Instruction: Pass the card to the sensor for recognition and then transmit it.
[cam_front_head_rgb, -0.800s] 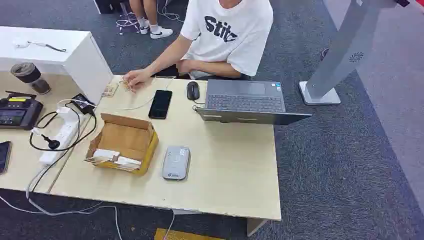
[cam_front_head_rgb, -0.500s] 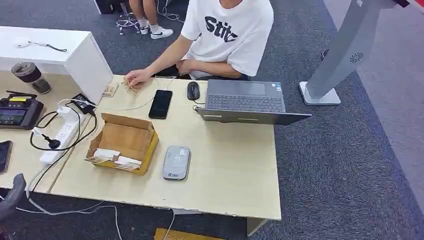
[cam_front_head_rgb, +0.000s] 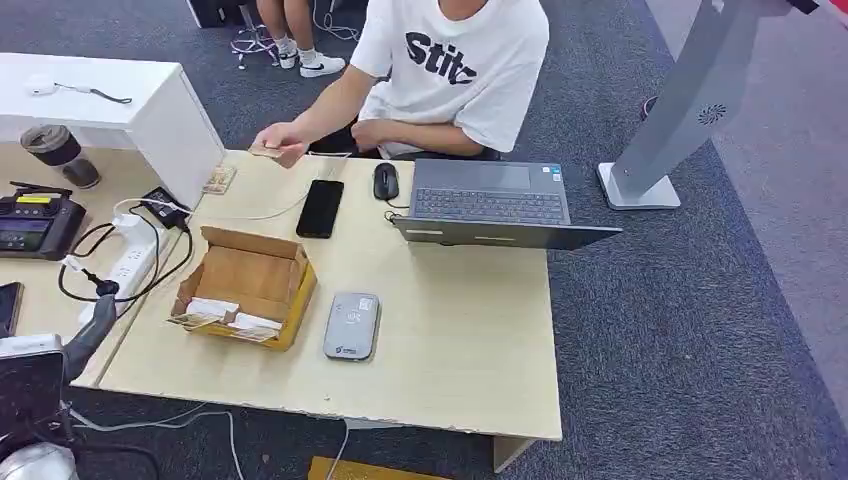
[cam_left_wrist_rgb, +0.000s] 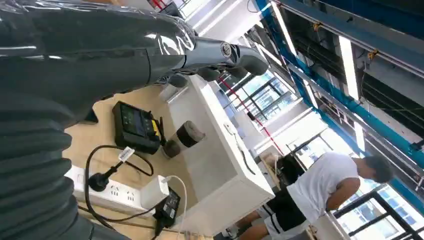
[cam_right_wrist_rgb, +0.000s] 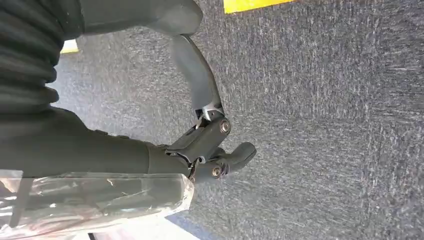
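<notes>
A person in a white T-shirt sits at the far side of the table and holds a small tan card (cam_front_head_rgb: 268, 150) in one hand, lifted just above the tabletop. The grey card sensor (cam_front_head_rgb: 352, 325) lies flat near the table's front, beside an open cardboard box (cam_front_head_rgb: 250, 282). My left hand (cam_front_head_rgb: 88, 338) rises at the table's front left corner, fingers stretched out and holding nothing; the left wrist view shows this left hand (cam_left_wrist_rgb: 150, 47) over the left side desk. My right hand (cam_right_wrist_rgb: 207, 135) hangs over grey carpet, empty, its fingers loosely apart.
A black phone (cam_front_head_rgb: 321, 208), a mouse (cam_front_head_rgb: 386, 181) and an open laptop (cam_front_head_rgb: 490, 203) lie between the person and the sensor. Another card (cam_front_head_rgb: 220, 180) lies at the table's far left. A power strip (cam_front_head_rgb: 125, 272) with cables, a black device (cam_front_head_rgb: 38, 224) and a cup (cam_front_head_rgb: 60, 153) occupy the left desk.
My left arm has come up into the head view at the bottom left. The person has lifted the card off the table and holds it in the air.
</notes>
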